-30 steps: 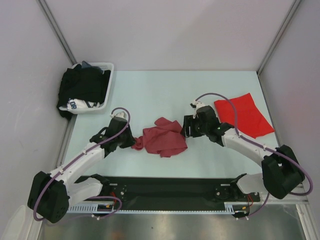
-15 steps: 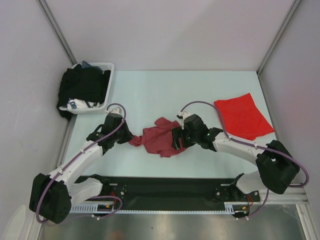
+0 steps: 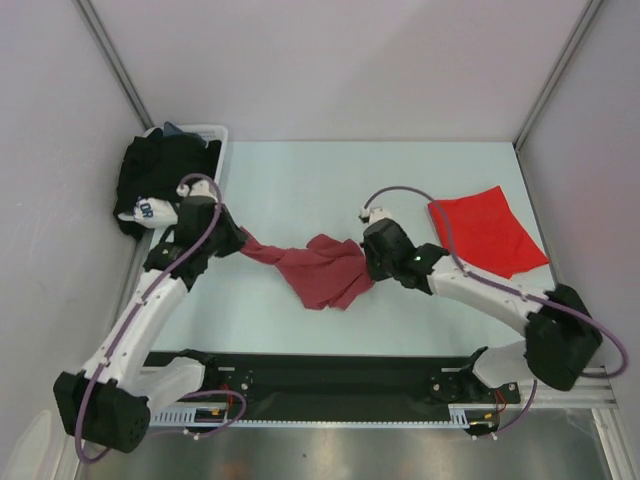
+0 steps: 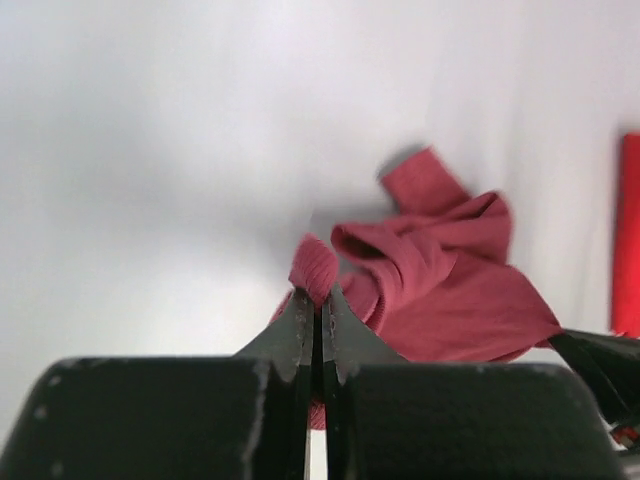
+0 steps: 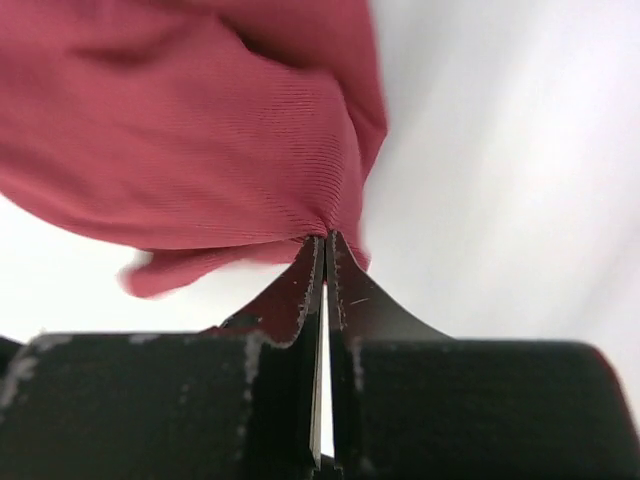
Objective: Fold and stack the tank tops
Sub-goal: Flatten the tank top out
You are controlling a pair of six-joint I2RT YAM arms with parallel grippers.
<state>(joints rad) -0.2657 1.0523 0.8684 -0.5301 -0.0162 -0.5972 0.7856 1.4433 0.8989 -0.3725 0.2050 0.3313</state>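
Because the left end effector (image 3: 238, 243) and the right end effector (image 3: 368, 262) are each clenched on opposite edges of the maroon tank top (image 3: 325, 275), it stretches between them over the worktop (image 3: 300, 180), probably to spread it flat for folding. The red tank top (image 3: 488, 232) lies flat at the right.

White links (image 3: 135, 320) join black joints (image 3: 560, 345), with purple cables (image 3: 405, 189) looping alongside.

Mid-desk (image 3: 300, 180): dusty maroon tank top (image 3: 325, 275), crumpled and bunched, left end drawn out in a taut strip, pinched in left claw (image 3: 232, 243); right edge pinched in right claw (image 3: 368, 262). Straps hard to pick out, possibly lost in folds. Far right, well apart: bright red tank top (image 3: 490, 232), folded flat, skewed.
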